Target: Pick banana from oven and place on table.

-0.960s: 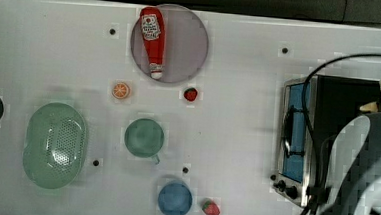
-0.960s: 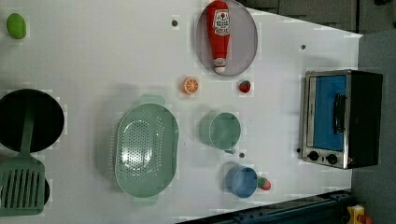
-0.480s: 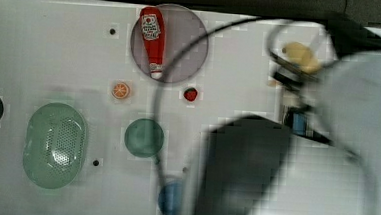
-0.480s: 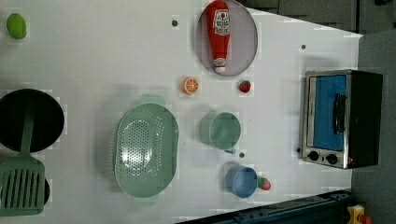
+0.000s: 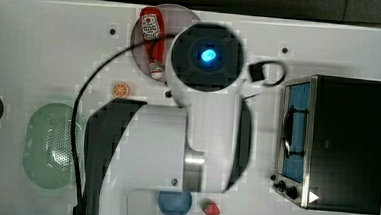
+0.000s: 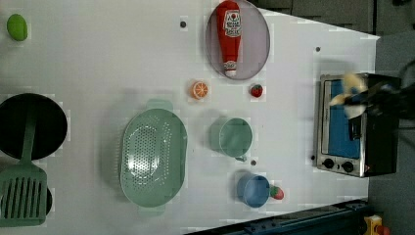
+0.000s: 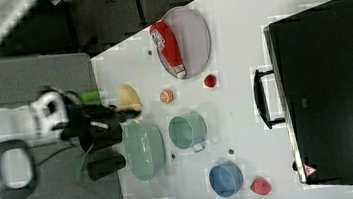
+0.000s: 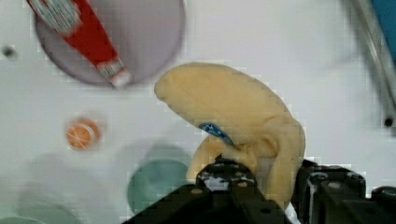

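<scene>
Black gripper (image 8: 261, 179) is clamped, part-closed, on the pale-yellow toy banana (image 8: 233, 116) at its peel end. The long axis juts outward from the jaws, clear of the silver-fronted toaster oven (image 6: 352, 125), above white tabletop (image 8: 261, 42) beside the round grey-lilac plate (image 8: 149, 42).

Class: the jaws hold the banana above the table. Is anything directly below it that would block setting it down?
Yes, the small strawberry. In the wrist view the banana hangs over it and hides it, between the plate and the green cup.

Bright even light, soft shadows; blurred arm (image 5: 176, 141), blocky pixelation
</scene>
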Tool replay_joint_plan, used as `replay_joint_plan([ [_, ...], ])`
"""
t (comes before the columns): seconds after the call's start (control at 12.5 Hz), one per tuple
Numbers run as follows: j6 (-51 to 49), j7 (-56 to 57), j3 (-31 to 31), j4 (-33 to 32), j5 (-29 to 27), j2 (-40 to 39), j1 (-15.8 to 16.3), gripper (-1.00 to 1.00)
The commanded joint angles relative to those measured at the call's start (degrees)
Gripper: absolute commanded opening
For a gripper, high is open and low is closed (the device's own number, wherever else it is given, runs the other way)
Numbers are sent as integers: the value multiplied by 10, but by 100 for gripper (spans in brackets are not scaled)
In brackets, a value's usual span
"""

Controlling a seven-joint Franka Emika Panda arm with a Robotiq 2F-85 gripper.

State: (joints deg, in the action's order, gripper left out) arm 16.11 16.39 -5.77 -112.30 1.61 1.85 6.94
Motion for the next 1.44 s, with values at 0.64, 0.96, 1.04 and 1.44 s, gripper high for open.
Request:
replay_joint_plan([
  [0.64, 281, -66, -22, -192, -7, -116, -24, -51],
  [0.96, 320, -66, -21, -196, -13, -158, -23, -22],
  [1.04, 320, -66, -21, -197, -13, -160, -23, 1],
  [1.44, 319, -67, -24, -182, -14, -127, -24, 100],
])
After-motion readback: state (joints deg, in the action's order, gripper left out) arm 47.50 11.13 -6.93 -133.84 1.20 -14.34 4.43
